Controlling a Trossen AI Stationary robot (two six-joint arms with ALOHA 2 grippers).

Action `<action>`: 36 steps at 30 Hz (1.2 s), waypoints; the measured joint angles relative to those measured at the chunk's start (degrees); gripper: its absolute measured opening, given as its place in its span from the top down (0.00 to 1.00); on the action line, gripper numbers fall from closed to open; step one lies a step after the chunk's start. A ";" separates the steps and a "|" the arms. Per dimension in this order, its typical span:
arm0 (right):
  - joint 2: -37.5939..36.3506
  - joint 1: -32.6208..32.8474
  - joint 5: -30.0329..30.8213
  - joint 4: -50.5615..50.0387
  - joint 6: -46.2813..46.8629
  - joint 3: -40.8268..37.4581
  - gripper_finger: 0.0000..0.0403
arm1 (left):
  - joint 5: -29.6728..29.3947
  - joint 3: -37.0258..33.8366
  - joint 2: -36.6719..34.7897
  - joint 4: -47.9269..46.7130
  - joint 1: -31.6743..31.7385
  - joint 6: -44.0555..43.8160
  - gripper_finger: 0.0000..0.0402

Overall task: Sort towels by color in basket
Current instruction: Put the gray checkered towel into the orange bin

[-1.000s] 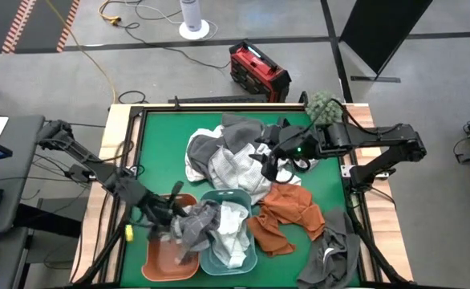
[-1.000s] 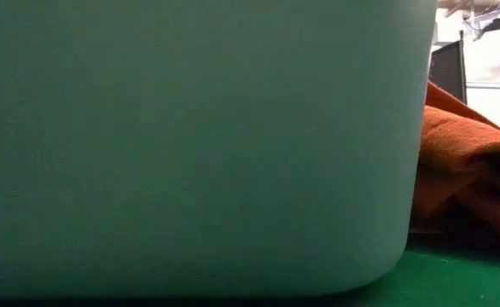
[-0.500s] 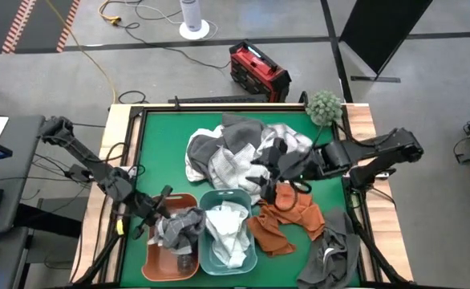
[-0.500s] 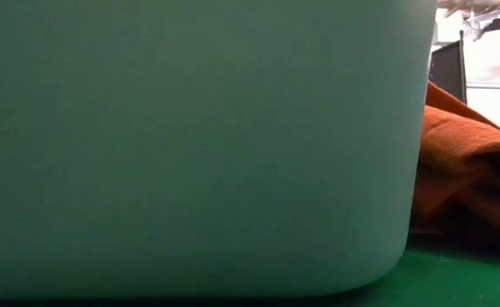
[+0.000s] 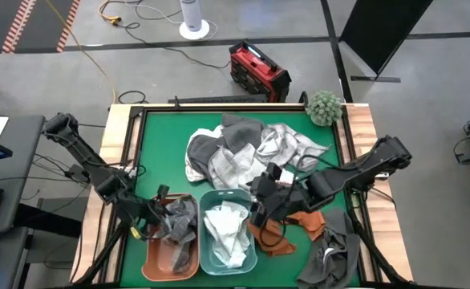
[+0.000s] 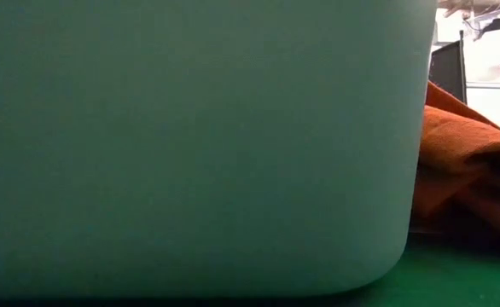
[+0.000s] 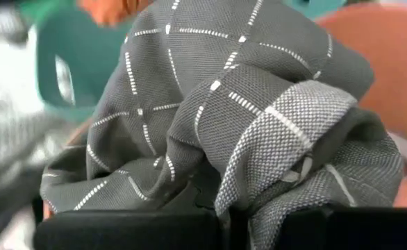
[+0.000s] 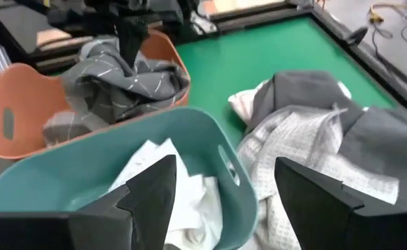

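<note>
My left gripper [image 5: 161, 212] is over the orange basket [image 5: 156, 261], shut on the grey plaid towel [image 5: 180, 223], which fills the left wrist view [image 7: 210, 104]. My right gripper [image 5: 263, 205] hangs open by the teal basket's right rim [image 8: 210, 132], above the rust-orange towel [image 5: 303, 221], touching nothing. A white towel [image 5: 225, 229] lies in the teal basket [image 5: 204, 261]. A pile of grey and white checked towels [image 5: 239, 152] lies mid-table. A dark grey towel [image 5: 335, 253] rests at the near right corner. My left gripper pinches a bunched fold of the grey plaid towel [image 7: 259, 201] between its two fingers, coming slanting down from the table's left. The towel is crumpled and slack. Its bulk rests in the orange basket, with part against the rim next to the teal basket [image 8: 155, 87].
A round green fuzzy ball [image 5: 325, 106] sits at the far right corner. The two baskets stand side by side at the near edge. The teal basket's wall [image 6: 199, 145] fills the low view, with the rust-orange towel [image 6: 463, 162] beside it. Bare green mat [image 5: 159, 152] lies left of the pile.
My left gripper drew back toward the table's left, pulling the plaid towel off the teal basket's edge so that it now bunches over the orange basket. My right gripper left the towel pile and moved toward the near edge, stopping beside the teal basket above the rust-orange towel.
</note>
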 joint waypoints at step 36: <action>0.68 -1.40 0.28 -0.21 -0.86 -0.03 0.32 | 6.19 25.18 34.97 -32.25 0.17 -7.79 0.52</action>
